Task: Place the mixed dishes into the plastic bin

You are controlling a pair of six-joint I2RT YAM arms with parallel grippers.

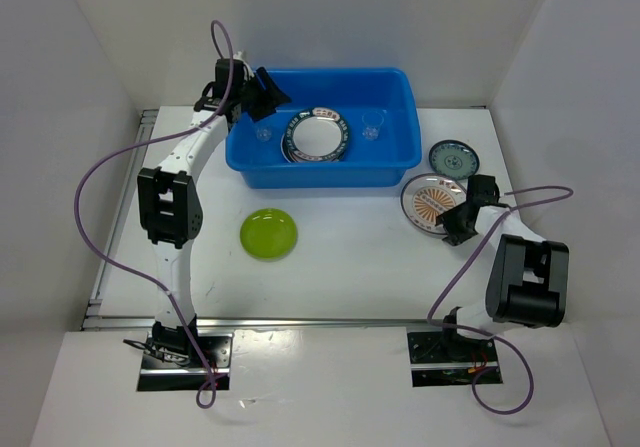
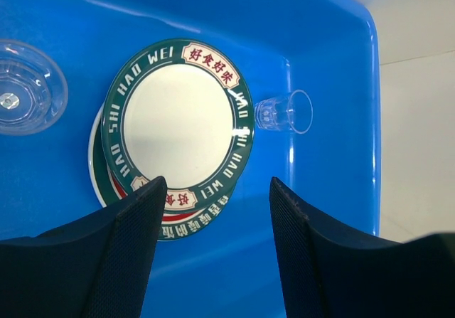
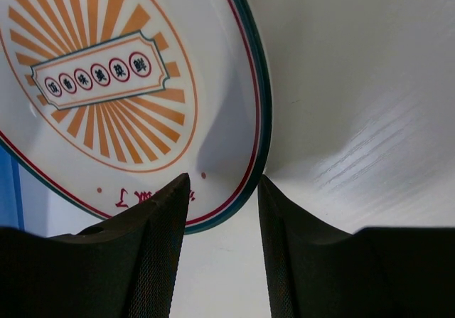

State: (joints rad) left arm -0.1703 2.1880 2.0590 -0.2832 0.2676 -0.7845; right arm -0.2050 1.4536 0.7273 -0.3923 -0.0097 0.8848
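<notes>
The blue plastic bin [image 1: 390, 157] holds two stacked white plates with teal rims [image 1: 316, 134] [image 2: 178, 122] and two clear cups [image 1: 263, 132] [image 1: 374, 125]; both cups stand upright. My left gripper [image 1: 265, 92] [image 2: 217, 190] hangs open and empty over the bin's left end. On the table lie the lime-green plate [image 1: 268, 233], the small dark teal plate [image 1: 454, 157] and the orange-sunburst plate [image 1: 430, 200] [image 3: 106, 76]. My right gripper [image 1: 458, 223] [image 3: 224, 183] stands open at that plate's near right edge, one finger over the rim, the other outside it.
White walls close in the table on the left, back and right. A metal rail [image 1: 320, 319] runs along the near edge in front of the arm bases. Purple cables [image 1: 85, 192] loop beside both arms.
</notes>
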